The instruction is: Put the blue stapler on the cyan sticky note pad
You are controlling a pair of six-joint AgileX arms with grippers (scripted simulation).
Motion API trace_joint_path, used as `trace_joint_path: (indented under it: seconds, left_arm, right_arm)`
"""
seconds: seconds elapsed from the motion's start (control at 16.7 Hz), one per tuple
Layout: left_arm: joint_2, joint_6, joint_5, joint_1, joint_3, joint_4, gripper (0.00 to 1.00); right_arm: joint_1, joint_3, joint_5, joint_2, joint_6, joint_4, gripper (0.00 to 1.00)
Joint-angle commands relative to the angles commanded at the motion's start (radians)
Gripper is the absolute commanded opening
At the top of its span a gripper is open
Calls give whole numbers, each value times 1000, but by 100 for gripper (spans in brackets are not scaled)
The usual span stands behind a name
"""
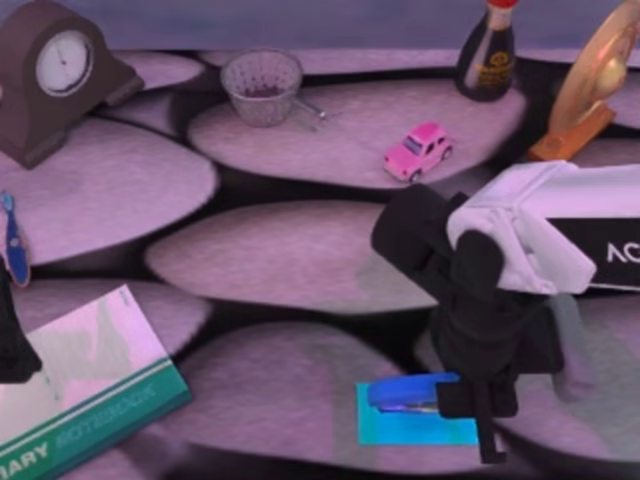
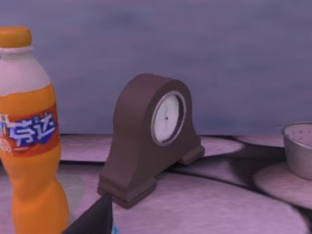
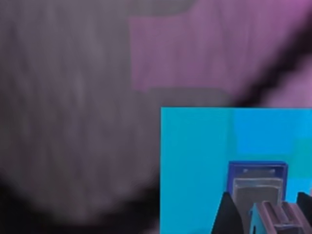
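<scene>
The blue stapler [image 1: 403, 393] lies lengthwise over the far edge of the cyan sticky note pad [image 1: 400, 430], near the table's front right. My right gripper [image 1: 468, 415] comes down from above and is shut on the stapler's right end. The right wrist view shows the stapler's [image 3: 257, 181] blue end and grey metal between the dark fingertips [image 3: 226, 217], with the pad [image 3: 195, 165] right below. I cannot tell whether the stapler touches the pad. My left gripper [image 1: 12, 345] is parked at the left edge.
A green-and-white notebook [image 1: 85, 395] lies front left, with a thin blue tool [image 1: 13, 240] above it. At the back stand a brown clock [image 1: 55, 75], mesh strainer [image 1: 262, 88], pink toy car [image 1: 418, 151], soy sauce bottle [image 1: 487, 50] and gold trophy [image 1: 590, 90]. An orange soda bottle [image 2: 29, 136] stands near the left arm.
</scene>
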Motion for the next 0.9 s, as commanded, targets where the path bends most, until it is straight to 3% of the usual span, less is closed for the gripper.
trace_joint_path:
  seconds: [0.54,0.9]
  left_arm:
    - [0,0,0,0,0,0,100]
    - [0,0,0,0,0,0,100]
  right_arm:
    - [0,0,0,0,0,0,98]
    - [0,0,0,0,0,0,100]
